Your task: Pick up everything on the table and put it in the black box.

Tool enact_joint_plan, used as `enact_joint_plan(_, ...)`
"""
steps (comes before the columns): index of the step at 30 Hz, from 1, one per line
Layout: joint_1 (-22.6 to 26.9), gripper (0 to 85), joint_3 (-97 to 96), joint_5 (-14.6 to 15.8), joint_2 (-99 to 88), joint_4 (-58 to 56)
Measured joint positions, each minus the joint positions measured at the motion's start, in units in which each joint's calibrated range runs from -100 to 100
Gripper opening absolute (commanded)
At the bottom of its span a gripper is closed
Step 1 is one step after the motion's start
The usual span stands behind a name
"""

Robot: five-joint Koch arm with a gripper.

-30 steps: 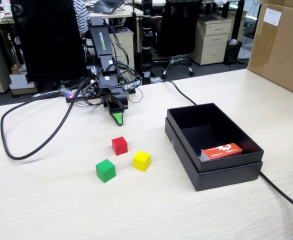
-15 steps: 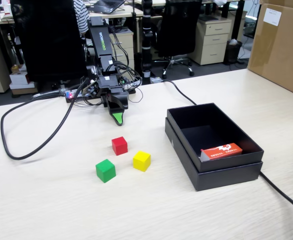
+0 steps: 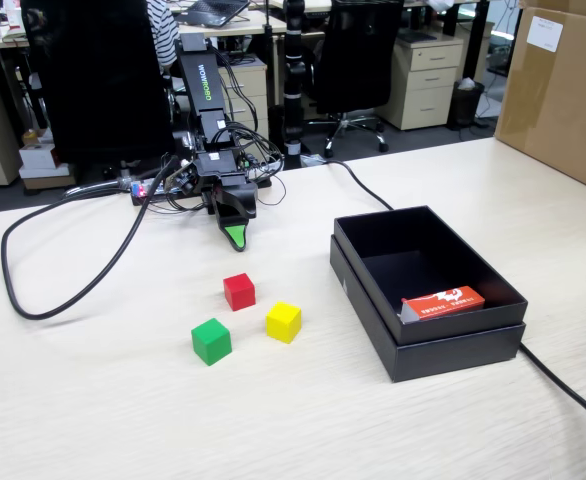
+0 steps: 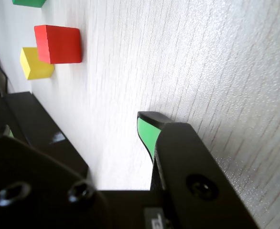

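Note:
Three small cubes lie close together on the beige table (image 3: 113,420): red (image 3: 239,291), yellow (image 3: 284,322) and green (image 3: 211,341). The black box (image 3: 451,348) stands to their right in the fixed view. My gripper (image 3: 235,237) hangs low over the table behind the red cube, apart from all three. In the wrist view the gripper (image 4: 77,126) is open, with bare table between its green-padded jaws. Ahead of it are the red cube (image 4: 59,44), the yellow cube (image 4: 35,64) and an edge of the green cube (image 4: 29,2). The black box (image 4: 39,129) lies along the left.
A flat orange-red packet (image 3: 443,302) lies inside the box. A black cable (image 3: 33,290) loops over the table's left part; another (image 3: 563,390) runs off from the box's right corner. A brown carton (image 3: 563,90) stands at the back right.

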Motion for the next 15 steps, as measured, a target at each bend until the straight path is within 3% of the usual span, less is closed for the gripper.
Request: enact_joint_plan(15,0.0,48.7,0.64,0.0,0.13,-0.08)
